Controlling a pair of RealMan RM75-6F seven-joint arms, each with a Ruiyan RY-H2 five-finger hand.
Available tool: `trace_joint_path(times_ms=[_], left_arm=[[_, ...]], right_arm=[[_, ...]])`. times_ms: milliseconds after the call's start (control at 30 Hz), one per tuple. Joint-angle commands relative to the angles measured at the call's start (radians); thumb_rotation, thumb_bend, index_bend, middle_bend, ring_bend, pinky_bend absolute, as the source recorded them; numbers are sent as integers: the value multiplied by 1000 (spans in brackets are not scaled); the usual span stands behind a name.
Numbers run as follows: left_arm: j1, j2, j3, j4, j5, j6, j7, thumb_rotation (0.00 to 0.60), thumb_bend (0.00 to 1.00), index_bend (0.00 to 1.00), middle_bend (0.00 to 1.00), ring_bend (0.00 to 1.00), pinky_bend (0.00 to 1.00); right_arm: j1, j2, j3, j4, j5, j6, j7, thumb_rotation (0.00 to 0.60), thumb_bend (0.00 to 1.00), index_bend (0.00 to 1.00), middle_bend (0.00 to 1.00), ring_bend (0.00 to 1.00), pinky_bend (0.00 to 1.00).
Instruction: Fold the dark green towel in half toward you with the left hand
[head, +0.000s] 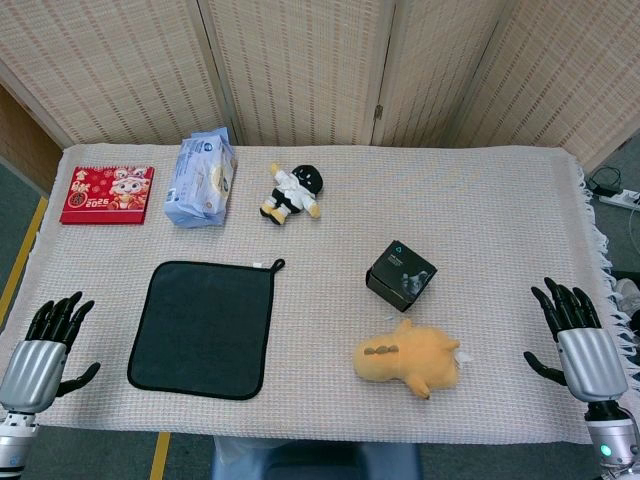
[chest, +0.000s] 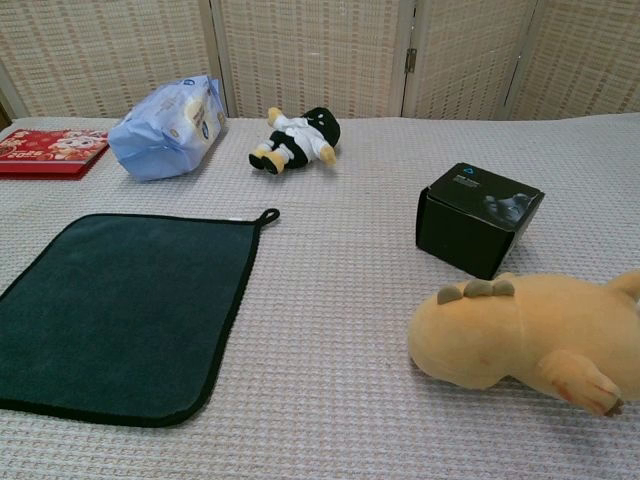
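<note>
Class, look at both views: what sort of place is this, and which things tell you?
Probably a staged robot test table indoors, not a home. Woven folding screens wall it off, a knitted cloth covers the table, and unrelated props lie spaced apart: towel, plush dinosaur, black box.

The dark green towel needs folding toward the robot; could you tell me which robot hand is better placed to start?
Left. The left robot hand rests open just beside the dark green towel, while the right robot hand sits at the right table edge, to the right of the yellow plush.
</note>
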Motion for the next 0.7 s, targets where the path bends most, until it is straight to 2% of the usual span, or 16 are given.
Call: trace_joint_path(times_ms=[33, 233, 267, 333, 367, 400, 433, 467, 500, 567, 600, 700], left_arm=[[0, 0, 1, -2, -3, -4, 4, 600, 259, 2, 0, 0, 0], [-10, -12, 4, 0, 18, -6, 6, 600, 260, 16, 0, 1, 16], [-13, -17, 4, 3, 32, 2, -3, 600, 261, 20, 3, 10, 43], [-25, -41, -5, 23, 75, 38, -46, 600, 266, 47, 80, 100, 142], [-32, -49, -11, 29, 88, 47, -58, 600, 270, 61, 186, 225, 252], [-49, -54, -18, 34, 114, 53, -68, 600, 272, 70, 343, 420, 451], [-64, -54, -21, 35, 134, 51, -81, 600, 273, 71, 437, 537, 577], [-86, -45, -21, 24, 145, 28, -102, 600, 273, 73, 588, 712, 775], [-103, -31, -21, 1, 136, -6, -110, 600, 273, 84, 714, 831, 893], [-148, 8, -31, -65, 107, -93, -119, 600, 273, 151, 904, 964, 986], [-165, 12, -44, -84, 91, -116, -114, 600, 273, 219, 966, 994, 1000], [-222, 1, -75, -116, 41, -201, -102, 600, 280, 379, 1000, 1000, 1000]], right_arm=[[1, -1, -1, 3, -4, 0, 5, 600, 270, 0, 0, 0, 0], [-10, 2, -7, 5, -29, 30, 22, 600, 269, 0, 0, 0, 0], [-13, 4, -9, 5, -35, 37, 23, 600, 269, 0, 0, 0, 0], [-20, 5, -14, 4, -51, 54, 26, 600, 269, 0, 0, 0, 0], [-22, 5, -16, 3, -57, 60, 27, 600, 269, 0, 0, 0, 0], [-24, 6, -19, 1, -66, 67, 28, 600, 269, 0, 0, 0, 0], [-25, 5, -20, 0, -73, 71, 27, 600, 269, 0, 0, 0, 0], [-26, 5, -22, 0, -80, 76, 24, 600, 269, 0, 0, 0, 0], [-28, 4, -23, 1, -83, 79, 21, 600, 269, 0, 0, 0, 0], [-30, 1, -24, 1, -84, 81, 17, 600, 269, 0, 0, 0, 0], [-31, 1, -25, 2, -83, 79, 18, 600, 269, 0, 0, 0, 0], [-31, 1, -28, 1, -82, 73, 16, 600, 269, 0, 0, 0, 0]])
